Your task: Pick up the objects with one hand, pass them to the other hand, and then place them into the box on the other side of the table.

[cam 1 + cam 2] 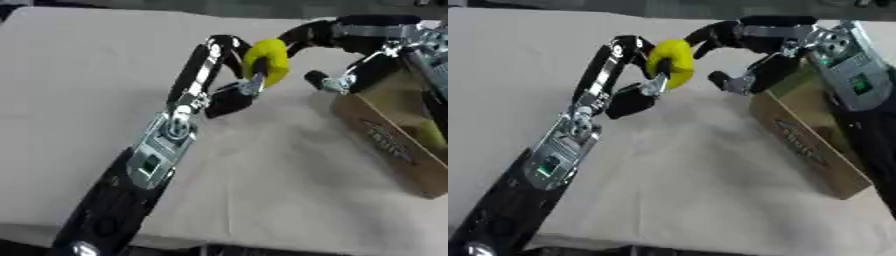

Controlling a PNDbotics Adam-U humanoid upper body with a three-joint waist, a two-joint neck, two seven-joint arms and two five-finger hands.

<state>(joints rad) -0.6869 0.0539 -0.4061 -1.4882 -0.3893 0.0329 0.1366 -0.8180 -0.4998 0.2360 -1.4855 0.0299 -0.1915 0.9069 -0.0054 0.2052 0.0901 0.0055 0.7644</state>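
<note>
A yellow rounded object [269, 59] hangs above the table's far middle. My left hand [213, 62] reaches up from the lower left and is curled round it, with fingers over its left side and one finger [255, 83] across its front. My right hand [773, 33] comes in from the upper right. Its dark fingers [302, 35] touch the object's upper right side, while its thumb [322, 80] stands apart below. A brown cardboard box [389, 137] sits on the right, partly covered by my right arm.
A beige cloth [87, 90] covers the table. Its front edge [262, 242] runs along the bottom, with dark floor below. The box's open top faces up under my right forearm [850, 75].
</note>
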